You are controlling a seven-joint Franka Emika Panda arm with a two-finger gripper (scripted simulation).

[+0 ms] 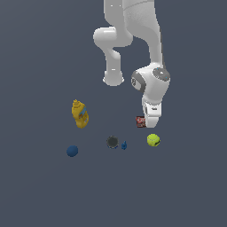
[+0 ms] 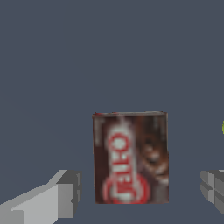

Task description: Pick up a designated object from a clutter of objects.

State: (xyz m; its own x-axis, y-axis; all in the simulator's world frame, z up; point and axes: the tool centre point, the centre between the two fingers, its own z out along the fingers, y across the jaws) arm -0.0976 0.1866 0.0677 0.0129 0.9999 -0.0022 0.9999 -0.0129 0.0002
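Note:
The designated object, a small dark brown and red packet with white lettering (image 1: 140,122), lies on the grey floor just beside my gripper's hand. In the wrist view the packet (image 2: 130,157) lies flat between my two grey fingers (image 2: 65,192), with a gap on each side. My gripper (image 2: 139,192) is open and low over the packet, touching nothing. In the exterior view the fingertips are hidden behind the white hand. The yellow-green ball (image 1: 153,140) lies just in front of the hand, and a sliver of it shows at the wrist view's edge (image 2: 222,127).
A yellow bottle (image 1: 80,114) lies toward the exterior view's left. A dark blue ball (image 1: 72,151), a dark grey round disc (image 1: 112,142) and a tiny blue piece (image 1: 124,145) lie in a row nearer the camera.

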